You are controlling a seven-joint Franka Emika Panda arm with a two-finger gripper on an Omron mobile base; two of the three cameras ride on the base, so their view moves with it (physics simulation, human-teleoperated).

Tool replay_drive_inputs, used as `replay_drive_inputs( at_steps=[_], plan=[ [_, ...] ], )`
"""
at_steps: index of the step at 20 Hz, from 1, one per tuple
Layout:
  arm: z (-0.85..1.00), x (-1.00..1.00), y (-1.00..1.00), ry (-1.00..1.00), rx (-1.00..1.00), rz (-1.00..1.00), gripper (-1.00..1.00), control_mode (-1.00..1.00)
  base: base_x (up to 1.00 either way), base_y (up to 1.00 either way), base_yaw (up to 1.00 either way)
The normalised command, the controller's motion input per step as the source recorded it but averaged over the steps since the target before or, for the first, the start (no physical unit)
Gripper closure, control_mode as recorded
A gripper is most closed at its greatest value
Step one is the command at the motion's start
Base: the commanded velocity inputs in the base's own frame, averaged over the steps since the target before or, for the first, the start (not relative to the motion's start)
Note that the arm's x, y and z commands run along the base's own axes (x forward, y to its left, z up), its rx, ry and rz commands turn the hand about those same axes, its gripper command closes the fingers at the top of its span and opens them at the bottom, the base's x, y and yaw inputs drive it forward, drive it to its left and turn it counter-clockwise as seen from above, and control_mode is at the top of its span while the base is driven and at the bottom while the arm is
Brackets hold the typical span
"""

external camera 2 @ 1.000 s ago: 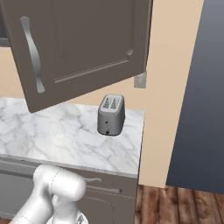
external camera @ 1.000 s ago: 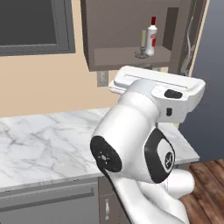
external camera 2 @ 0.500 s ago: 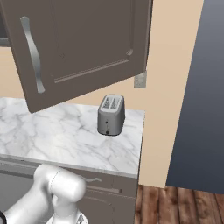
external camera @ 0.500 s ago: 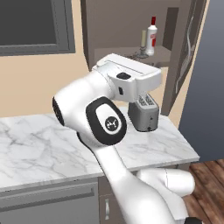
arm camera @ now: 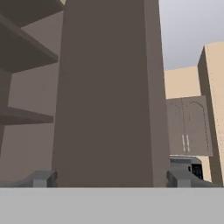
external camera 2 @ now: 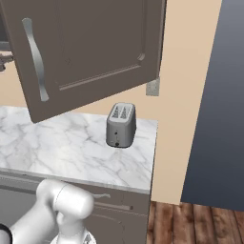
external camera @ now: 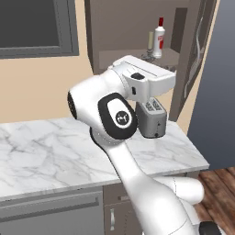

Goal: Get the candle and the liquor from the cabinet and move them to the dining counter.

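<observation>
The dark brown cabinet (external camera: 137, 27) stands open above the wall counter. On its lower shelf the candle (external camera: 150, 41), a pale stick in a dark holder, stands just left of the liquor (external camera: 159, 38), a white bottle with a red cap. My white hand (external camera: 149, 80) hangs just below that shelf, under the two items. In the hand view my gripper (arm camera: 113, 179) is open with nothing between its fingertips (arm camera: 43, 178), facing a brown cabinet panel (arm camera: 109, 87) with shelves (arm camera: 26, 116) to its left. The dining counter is out of view.
The open cabinet door (external camera 2: 90, 47) with its long silver handle (external camera 2: 37, 62) swings out over the marble wall counter (external camera 2: 57, 147). A silver toaster (external camera 2: 121, 125) sits near the counter's right end. My elbow (external camera: 117, 114) bulks over the counter. Wood floor (external camera 2: 195, 224) lies to the right.
My elbow has swung from the lower right up and to the left, uncovering the toaster. The hand has stayed just under the open cabinet shelf. The base has not moved.
</observation>
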Motion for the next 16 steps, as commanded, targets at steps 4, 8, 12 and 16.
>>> replay_drive_inputs(
  at_steps=[4,8,12,16],
  plan=[
    [-0.33,0.25,-0.27,-0.05,0.0,0.0,-1.0,-1.0,0.0,0.0,0.0],
    [-0.31,0.33,-0.03,-0.02,0.0,0.0,-1.0,-1.0,0.0,0.0,0.0],
    [-0.08,0.2,-0.01,0.0,0.0,-0.05,-1.0,-1.0,0.0,0.0,0.0],
    [0.0,0.0,-0.26,0.0,0.01,-0.16,-1.0,-1.0,0.0,0.0,0.0]
  ],
)
